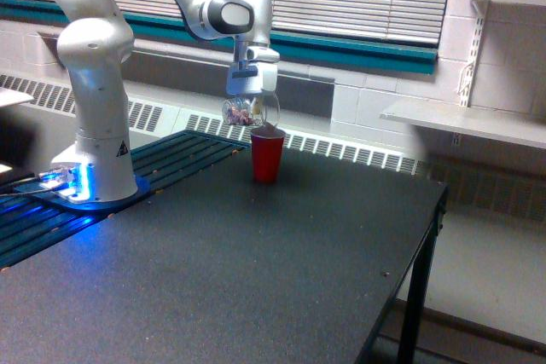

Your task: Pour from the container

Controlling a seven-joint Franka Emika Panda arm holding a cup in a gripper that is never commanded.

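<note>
While tilted — container (248,112) above red cup (266,157)

Clear glossy plastic container (250,112), opaque red cup (266,156), matt speckled table (256,270).

arm bent over, gripper (252,101) pointing down, clamped.

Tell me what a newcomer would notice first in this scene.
The white arm's gripper holds a clear container tipped on its side just above a red cup, which stands on the black table near its far edge. Pinkish bits show inside the container. At the exterior view's left, the arm's base glows blue.
</note>
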